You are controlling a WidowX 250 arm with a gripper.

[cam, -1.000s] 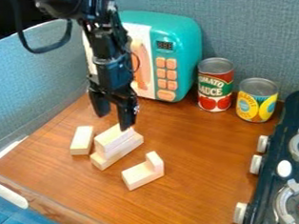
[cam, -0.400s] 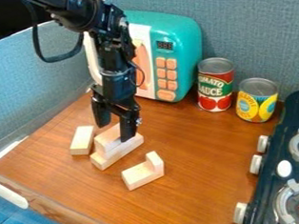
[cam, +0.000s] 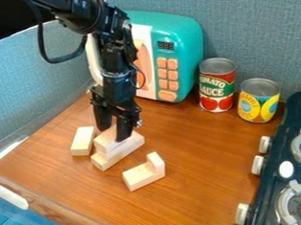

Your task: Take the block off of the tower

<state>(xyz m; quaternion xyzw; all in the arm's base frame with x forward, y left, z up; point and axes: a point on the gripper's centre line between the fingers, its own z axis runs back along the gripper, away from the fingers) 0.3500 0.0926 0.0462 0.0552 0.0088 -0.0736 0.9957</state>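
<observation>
The black gripper point(cam: 112, 130) points down at the tower left of the table's middle, one finger at the back of the top block point(cam: 106, 140) and the other across its front side. It looks shut on that block, which partly hides behind the front finger. Beneath the top block, the tower's long bottom block point(cam: 108, 162) lies on the wooden table point(cam: 189, 179). The top block still rests level on the tower.
A loose block point(cam: 82, 141) lies left of the tower. Nearer the camera is a flat block point(cam: 141, 176) with a small upright piece point(cam: 156, 164). Behind are a toy microwave point(cam: 191, 49), a red can point(cam: 217, 85) and a yellow can point(cam: 259, 100); a toy stove point(cam: 296, 148) stands right.
The gripper has come down onto the tower, and its fingers have drawn closer together around the top block. The blocks have stayed in about the same places.
</observation>
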